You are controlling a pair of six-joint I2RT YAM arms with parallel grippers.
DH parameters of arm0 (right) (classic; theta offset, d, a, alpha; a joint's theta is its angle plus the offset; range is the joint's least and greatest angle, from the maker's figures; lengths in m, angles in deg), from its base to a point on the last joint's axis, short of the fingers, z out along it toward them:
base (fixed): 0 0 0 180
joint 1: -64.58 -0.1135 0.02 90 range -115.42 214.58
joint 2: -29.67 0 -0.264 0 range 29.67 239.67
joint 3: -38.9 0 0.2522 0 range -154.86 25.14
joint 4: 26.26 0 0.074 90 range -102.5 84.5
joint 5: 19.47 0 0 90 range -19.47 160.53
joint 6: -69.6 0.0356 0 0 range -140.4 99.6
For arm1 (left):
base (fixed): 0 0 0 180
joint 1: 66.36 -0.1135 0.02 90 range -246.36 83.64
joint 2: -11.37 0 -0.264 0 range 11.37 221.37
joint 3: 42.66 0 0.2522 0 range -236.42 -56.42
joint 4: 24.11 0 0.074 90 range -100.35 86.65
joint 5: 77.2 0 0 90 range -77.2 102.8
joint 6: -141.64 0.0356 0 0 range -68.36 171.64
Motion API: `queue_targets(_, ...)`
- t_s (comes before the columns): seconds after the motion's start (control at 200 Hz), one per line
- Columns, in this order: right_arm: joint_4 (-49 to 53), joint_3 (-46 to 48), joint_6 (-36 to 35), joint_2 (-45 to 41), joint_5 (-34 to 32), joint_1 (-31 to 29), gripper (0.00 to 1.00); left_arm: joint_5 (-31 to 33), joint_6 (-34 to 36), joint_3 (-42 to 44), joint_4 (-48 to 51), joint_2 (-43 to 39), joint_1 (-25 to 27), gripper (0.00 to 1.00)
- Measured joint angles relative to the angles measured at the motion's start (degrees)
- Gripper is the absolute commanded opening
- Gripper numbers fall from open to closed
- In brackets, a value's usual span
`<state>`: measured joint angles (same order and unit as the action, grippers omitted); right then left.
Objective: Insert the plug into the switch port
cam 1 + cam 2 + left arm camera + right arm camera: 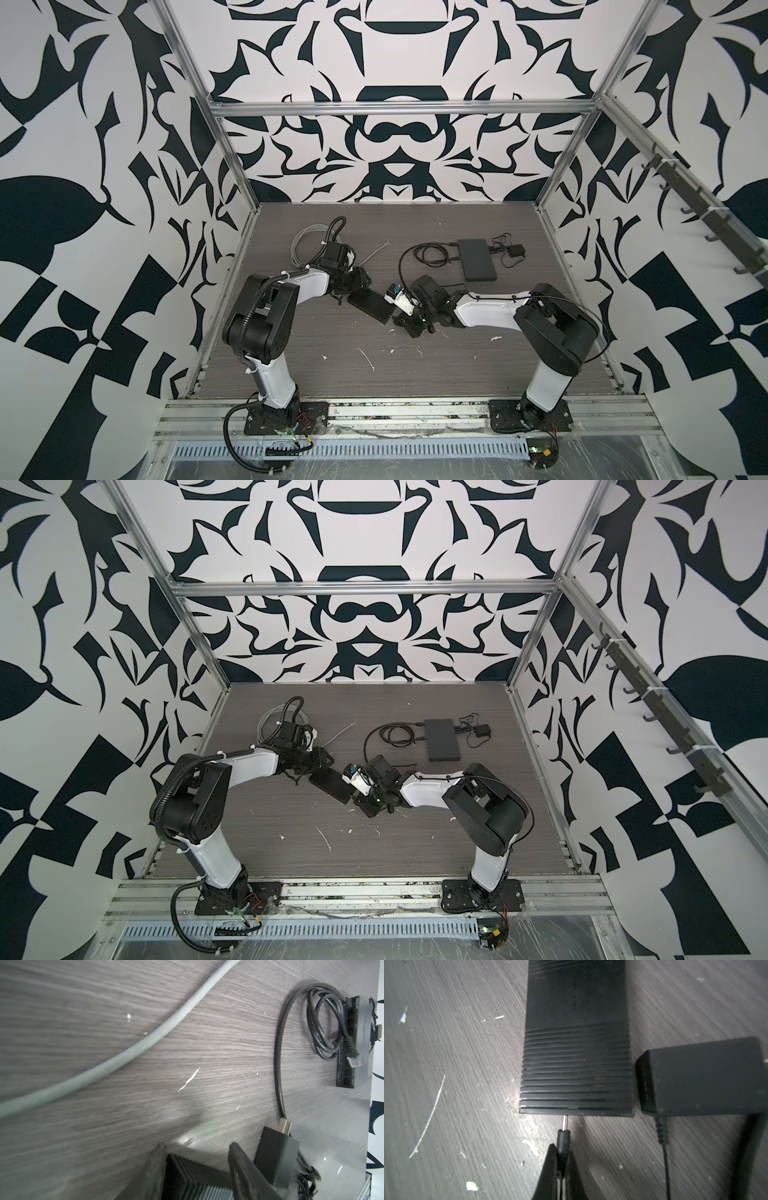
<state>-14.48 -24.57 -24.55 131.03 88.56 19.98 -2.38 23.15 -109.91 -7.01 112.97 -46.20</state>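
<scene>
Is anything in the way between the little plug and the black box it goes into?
Nothing visible is. The plug, pinched by the right gripper, points straight at the switch, and its metal tip reaches the near edge. The adapter lies off to one side, clear of the path. The port itself is hidden.

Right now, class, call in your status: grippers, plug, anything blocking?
Left gripper clamped on switch. Right gripper shut on plug, tip at the switch's edge, not seated. Adapter beside switch, clear of the path.
</scene>
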Motion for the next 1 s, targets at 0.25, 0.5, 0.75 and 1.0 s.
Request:
queue_targets(0.25, 0.0, 0.2, -1.2, 0.1, 1.6, 1.0, 0.00, 0.0, -0.2, 0.3, -0.1, -0.2, 0.0, 0.52)
queue_targets(0.5, 2.0, 0.3, -2.0, -0.9, -0.2, 1.7, 0.00, -0.6, -0.2, 0.3, 0.3, -0.2, 0.0, 0.52)
queue_targets(0.75, 3.7, 1.5, -2.1, -2.7, -1.4, 2.8, 0.00, -0.8, -0.2, 0.3, 0.8, -0.4, 0.0, 0.52)
queue_targets(1.0, 3.1, 1.9, -2.4, -2.6, 1.2, 2.9, 0.01, -0.8, -0.2, 0.3, 0.8, -0.4, 0.0, 0.52)
